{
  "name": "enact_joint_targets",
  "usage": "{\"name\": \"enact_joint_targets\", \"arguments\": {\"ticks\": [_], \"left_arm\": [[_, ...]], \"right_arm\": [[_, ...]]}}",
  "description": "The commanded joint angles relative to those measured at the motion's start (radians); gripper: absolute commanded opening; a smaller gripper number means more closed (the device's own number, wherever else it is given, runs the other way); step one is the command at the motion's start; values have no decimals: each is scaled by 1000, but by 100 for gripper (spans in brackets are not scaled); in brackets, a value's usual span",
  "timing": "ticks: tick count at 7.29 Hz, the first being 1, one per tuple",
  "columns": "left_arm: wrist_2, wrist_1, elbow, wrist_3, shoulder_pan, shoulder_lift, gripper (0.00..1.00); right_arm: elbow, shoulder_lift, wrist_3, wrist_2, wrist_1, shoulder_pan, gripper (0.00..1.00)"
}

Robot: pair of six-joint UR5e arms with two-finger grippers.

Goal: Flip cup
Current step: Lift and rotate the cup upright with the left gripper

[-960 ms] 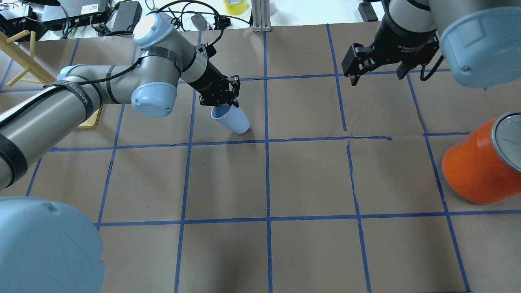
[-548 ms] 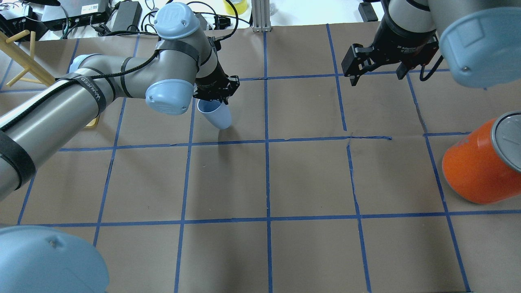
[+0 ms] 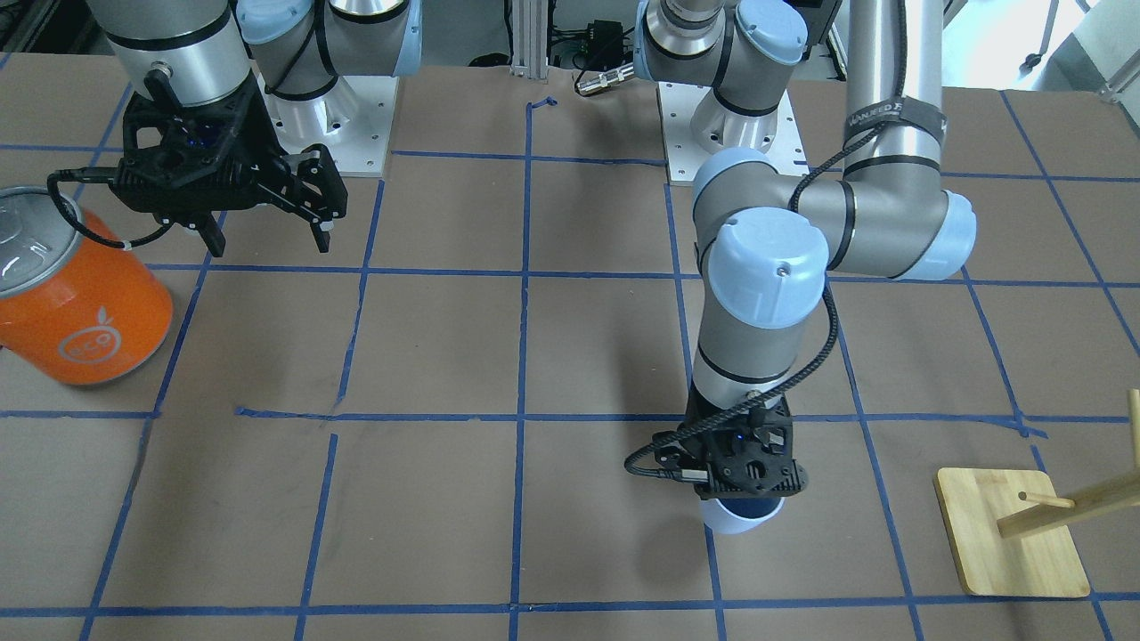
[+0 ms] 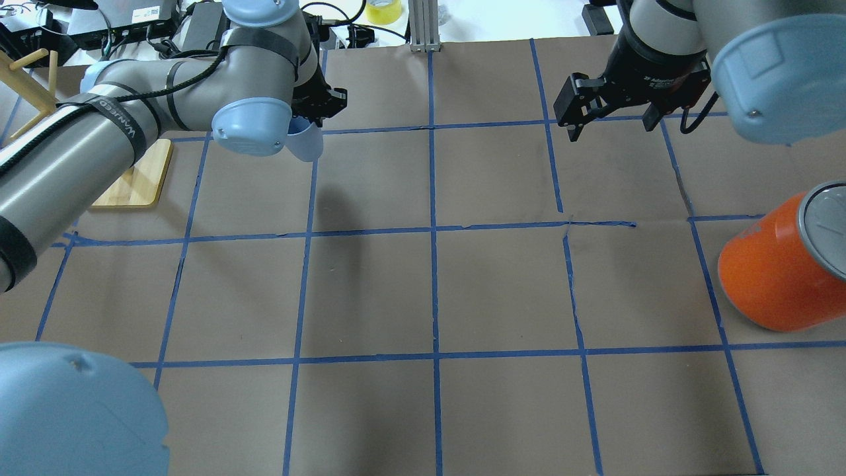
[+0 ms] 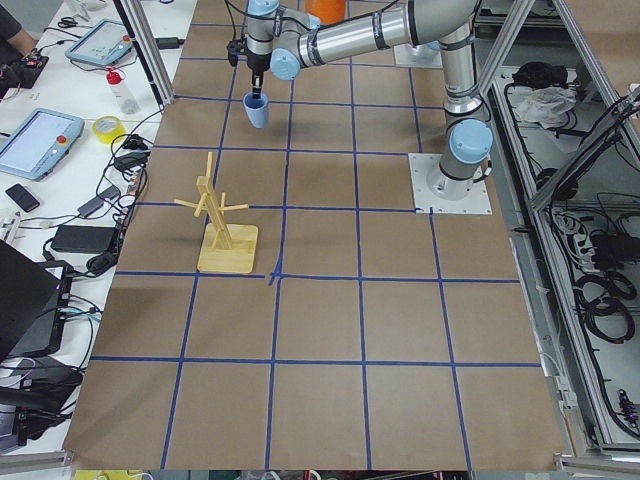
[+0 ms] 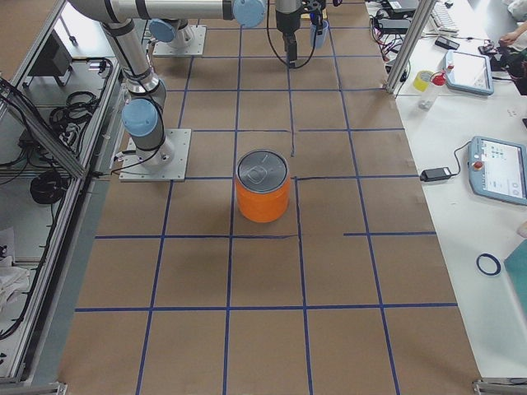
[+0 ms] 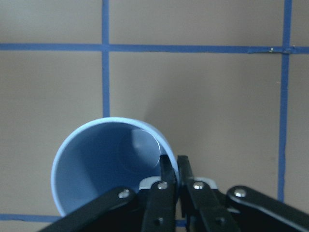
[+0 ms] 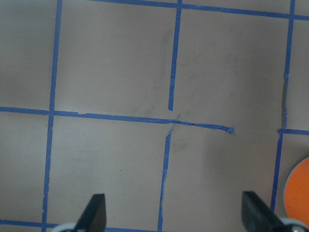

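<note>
Since the cup (image 7: 108, 169) hangs mouth-up with its base clear of the desk (image 4: 502, 291), its shadow lying apart from it, I judge the flip itself all but done and the carrying step in hand. In the overhead view it sits between ten and eleven o'clock of the desk. The left pincer (image 7: 176, 169) is clenched on the rim at the cup's three o'clock in the wrist view, one finger inside the wall and one outside. The next move, as I judge it, calls for carrying the cup sideways through the air toward the wooden rack, before lowering it until the base meets the paper, then letting go without tipping so light a tumbler. The wooden rack (image 4: 132, 185) stands near, at the cup's nine o'clock. The right pincer (image 4: 611, 122) hangs released and empty at two o'clock of the desk, well apart, and the orange can (image 4: 773, 277) stands at three o'clock. A strap (image 4: 119, 129) on the left arm reads roughly "WANEED"; the can bears a white round logo, seemingly "eco"; the lettering on the right pincer is too small to read
</note>
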Motion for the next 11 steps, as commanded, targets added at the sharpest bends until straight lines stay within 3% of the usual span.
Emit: {"name": "enact_joint_targets", "arguments": {"ticks": [1,8,9,10,11], "left_arm": [[5,37,-29,79,60,-30,0],[9,37,-74,205,135,-44,2],[12,37,-76,204,135,-42,45],[13,36,-88,196,135,-33,80],[16,24,-95,193,135,-12,100]], "right_arm": [[0,3,2,2,0,0,100],[2,2,-1,0,2,2,100],[2,0,-1,-1,2,2,100],[3,3,0,0,2,2,100],[3,3,0,0,2,2,100]]}}
